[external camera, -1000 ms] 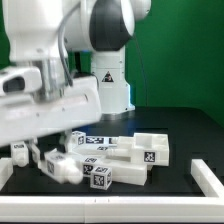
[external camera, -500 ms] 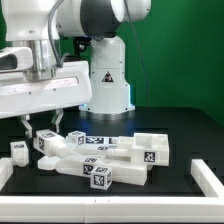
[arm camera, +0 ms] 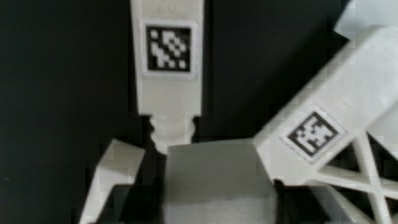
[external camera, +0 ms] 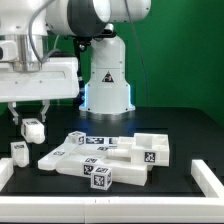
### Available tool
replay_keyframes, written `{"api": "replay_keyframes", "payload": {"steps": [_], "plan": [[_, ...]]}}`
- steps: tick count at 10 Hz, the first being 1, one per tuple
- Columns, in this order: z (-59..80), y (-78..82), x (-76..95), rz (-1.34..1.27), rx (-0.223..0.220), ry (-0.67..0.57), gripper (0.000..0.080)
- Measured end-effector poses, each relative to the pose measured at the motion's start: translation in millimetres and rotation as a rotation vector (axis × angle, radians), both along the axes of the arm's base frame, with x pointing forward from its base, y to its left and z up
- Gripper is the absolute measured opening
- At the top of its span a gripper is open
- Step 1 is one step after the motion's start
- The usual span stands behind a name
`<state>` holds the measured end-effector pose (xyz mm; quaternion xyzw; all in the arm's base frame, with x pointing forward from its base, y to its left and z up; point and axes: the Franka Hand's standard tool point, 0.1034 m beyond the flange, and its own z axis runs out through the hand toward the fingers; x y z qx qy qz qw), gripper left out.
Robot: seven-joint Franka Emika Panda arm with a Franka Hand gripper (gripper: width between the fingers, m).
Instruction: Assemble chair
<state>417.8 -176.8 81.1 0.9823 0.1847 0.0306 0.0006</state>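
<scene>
The chair lies as loose white tagged parts in a pile (external camera: 105, 160) on the black table. My gripper (external camera: 33, 124) hangs above the table at the exterior view's left, shut on a small white chair piece (external camera: 34, 130) that is lifted clear of the pile. In the wrist view that piece (arm camera: 214, 175) fills the gap between the jaws of the gripper (arm camera: 214, 195). Below it a long white bar with a tag (arm camera: 169, 60) lies on the table. A second tagged part (arm camera: 324, 125) lies slanted beside the bar.
The long white bar lies end-on near the exterior view's left edge. The table's raised white border (external camera: 206, 174) runs along the front corners. The arm's white base (external camera: 108, 85) stands behind the pile.
The arm has risen and moved toward the exterior view's left, carrying the small white piece up off the table and away from the pile. The jaws have kept their hold.
</scene>
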Motion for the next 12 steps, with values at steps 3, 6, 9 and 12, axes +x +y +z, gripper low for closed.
{"api": "replay_keyframes", "payload": {"steps": [3, 6, 9, 12], "plan": [[-13.2, 4.1, -16.1, -0.068, 0.015, 0.033, 0.0284], [-41.6, 4.0, -72.5, -0.172, 0.053, 0.112, 0.0284], [-44.9, 4.6, -72.3, -0.172, 0.049, 0.113, 0.0284], [-46.0, 4.1, -72.0, -0.171, 0.049, 0.115, 0.036]]}}
